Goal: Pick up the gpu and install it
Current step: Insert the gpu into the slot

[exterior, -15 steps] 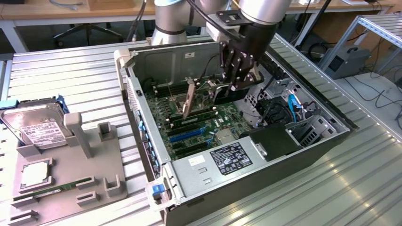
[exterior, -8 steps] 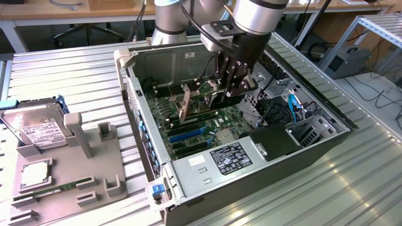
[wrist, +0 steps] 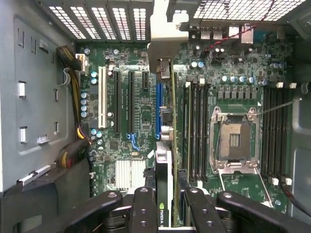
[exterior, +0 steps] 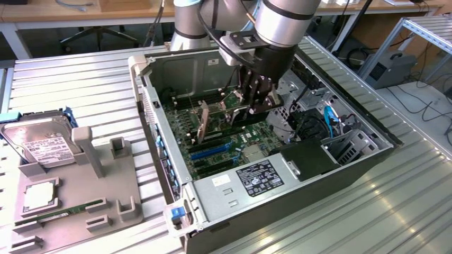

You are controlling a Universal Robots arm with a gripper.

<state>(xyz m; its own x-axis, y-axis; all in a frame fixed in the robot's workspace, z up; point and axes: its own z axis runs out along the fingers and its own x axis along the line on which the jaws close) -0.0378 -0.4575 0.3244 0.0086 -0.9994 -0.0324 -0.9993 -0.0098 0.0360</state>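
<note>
gpu (wrist: pixel 164 167) | gripped edge-on by end effector (wrist: pixel 170 194) | in line with blue slot (wrist: pixel 158 104) on motherboard (wrist: pixel 144 111) | judged: card best kept upright, connector edge squared to slot

The silver arm (exterior: pixel 279 21) comes in from the top of the exterior view. Its wrist points almost straight down, with the black gripper (exterior: pixel 253 108) hanging below it. The jaws stand partly closed. Their dark fingers (wrist: pixel 143 213) press on either side of the gpu (wrist: pixel 164 194), gripped edge-on between them.
</note>
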